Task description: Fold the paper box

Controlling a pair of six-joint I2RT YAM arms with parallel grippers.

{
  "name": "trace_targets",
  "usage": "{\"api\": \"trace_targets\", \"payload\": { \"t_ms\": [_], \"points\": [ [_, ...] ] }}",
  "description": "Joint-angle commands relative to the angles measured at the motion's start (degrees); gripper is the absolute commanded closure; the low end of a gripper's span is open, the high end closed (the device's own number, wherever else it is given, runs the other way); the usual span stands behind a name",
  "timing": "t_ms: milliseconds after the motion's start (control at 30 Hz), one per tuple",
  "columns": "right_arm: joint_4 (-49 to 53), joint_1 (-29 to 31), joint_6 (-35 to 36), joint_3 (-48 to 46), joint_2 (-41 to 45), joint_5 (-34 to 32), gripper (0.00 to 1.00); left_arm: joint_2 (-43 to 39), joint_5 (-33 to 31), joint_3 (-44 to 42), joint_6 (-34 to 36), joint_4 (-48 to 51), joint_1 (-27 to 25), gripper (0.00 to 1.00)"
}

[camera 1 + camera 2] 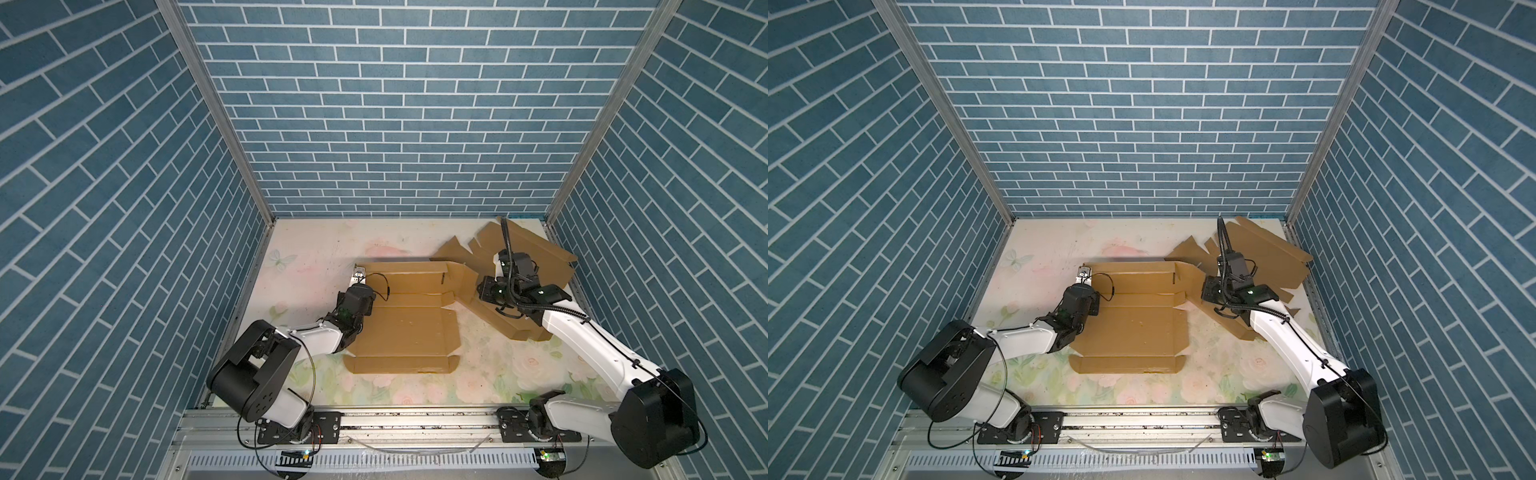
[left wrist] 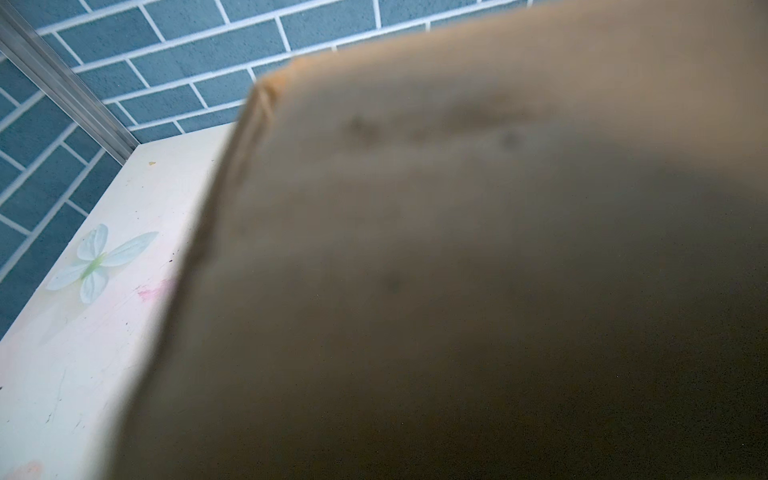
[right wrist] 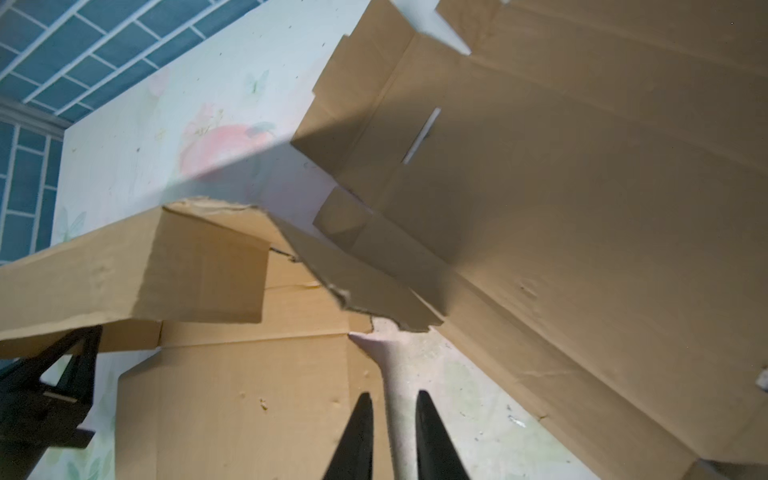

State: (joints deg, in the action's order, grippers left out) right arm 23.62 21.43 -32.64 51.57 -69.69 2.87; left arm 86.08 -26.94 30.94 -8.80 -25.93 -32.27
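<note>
Right wrist view: we see the two black fingers (image 3: pixel 361 436) of the right end effector (image 3: pixel 394 395) standing a narrow gap apart with nothing between them. They hang just above the right edge of the paper box (image 3: pixel 249 395), where the cardboard meets the bare tabletop (image 3: pixel 166 104). A torn flap (image 3: pixel 353 286) of the box reaches over a second sheet of cardboard (image 3: pixel 582 208).

In both top views the paper box (image 1: pixel 407 328) (image 1: pixel 1133 328) lies near the middle of the flower-printed tabletop (image 1: pixel 316 257) (image 1: pixel 1050 249). Its base is flat and its near flap (image 1: pixel 399 365) is spread toward the arms' rail. Its far panel (image 1: pixel 405 276) (image 1: pixel 1129 276) is lifted off the surface.

We find the left end effector (image 1: pixel 358 275) (image 1: pixel 1084 274) at the left end of that far panel, closed tight on the cardboard. In the left wrist view the blurred brown board (image 2: pixel 457 249) fills nearly the whole picture, with a strip of tabletop (image 2: pixel 104 332) beside it.

The second sheet of cardboard (image 1: pixel 536 249) (image 1: pixel 1271 253) lies unfolded in the far right corner, partly under the right arm. Its near edge is just beside the box's right side. Blue brick-patterned walls (image 1: pixel 395 104) enclose the tabletop on three sides.
</note>
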Motion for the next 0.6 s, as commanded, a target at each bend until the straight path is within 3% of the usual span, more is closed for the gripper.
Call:
{"api": "trace_targets", "payload": {
  "t_ms": [0,233,400,567],
  "points": [
    [-4.21,-3.00,5.60,-0.47,2.01,-4.38,0.79,0.71,-0.35,0.25,1.95,3.18,-0.34,1.00],
    [-12.94,-6.31,16.37,2.28,-10.04,-2.13,0.78,2.28,0.86,1.98,1.78,4.04,0.02,1.00],
    [-18.15,-6.31,21.29,5.55,-18.72,6.96,0.73,3.26,0.98,4.48,1.32,7.56,0.19,1.00],
    [-20.61,-6.30,24.44,6.52,-23.67,12.02,0.73,4.20,1.79,5.66,1.33,8.58,0.62,1.00]
  ]
}}
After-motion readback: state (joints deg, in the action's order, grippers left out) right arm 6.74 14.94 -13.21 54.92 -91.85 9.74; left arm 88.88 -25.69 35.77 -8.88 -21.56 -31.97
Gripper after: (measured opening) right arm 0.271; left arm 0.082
